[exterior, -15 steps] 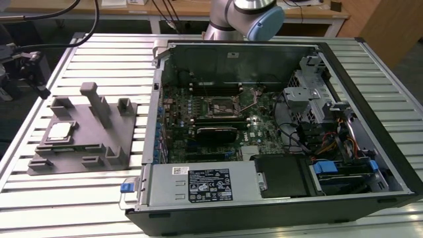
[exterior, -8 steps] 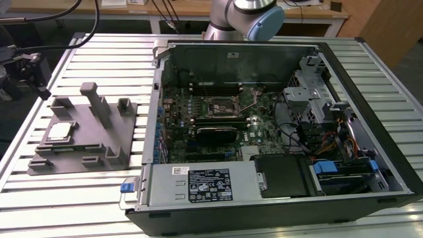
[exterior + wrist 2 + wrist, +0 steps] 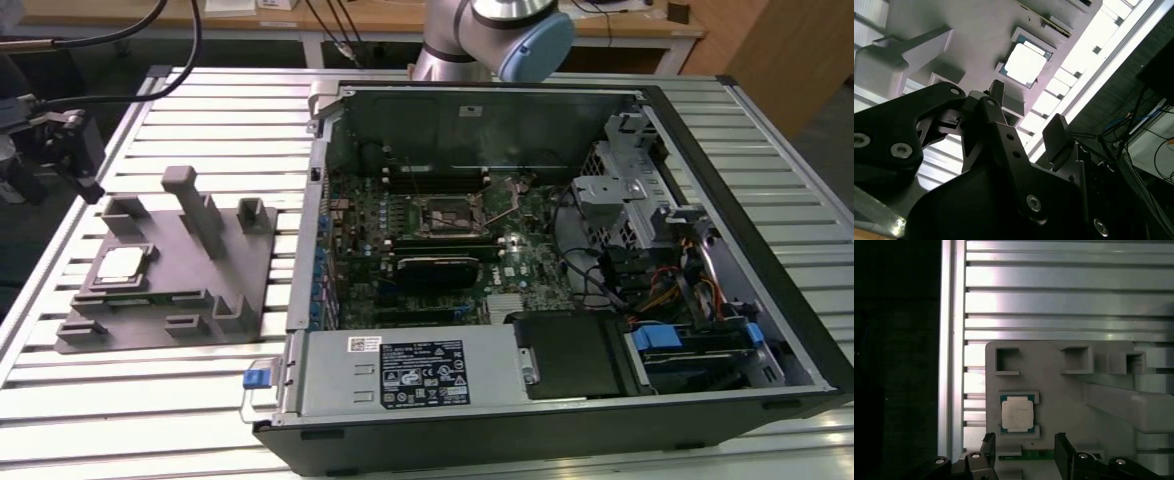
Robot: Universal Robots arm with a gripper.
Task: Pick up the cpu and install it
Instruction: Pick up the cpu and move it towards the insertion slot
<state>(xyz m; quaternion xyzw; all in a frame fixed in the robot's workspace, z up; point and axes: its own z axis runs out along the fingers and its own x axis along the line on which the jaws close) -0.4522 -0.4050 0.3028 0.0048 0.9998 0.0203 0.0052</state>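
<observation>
Silvery cpu [image 3: 1017, 413] lies flat in a pocket of the grey tray [image 3: 1064, 390], on the tabletop [image 3: 147, 400] beside the computer case [image 3: 534, 445]. End effector [image 3: 1025, 455] hangs near it, part open, empty. Risk: off-centre closing could snag the tray's lips, tilting the chip.

Gripper [image 3: 1025, 446] hangs part open (and empty).

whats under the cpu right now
The cpu lies flat in a shallow framed recess of the grey tray, which rests on the slatted metal table. The recess floor directly beneath the chip is covered by it. The open gripper is not touching it.
</observation>
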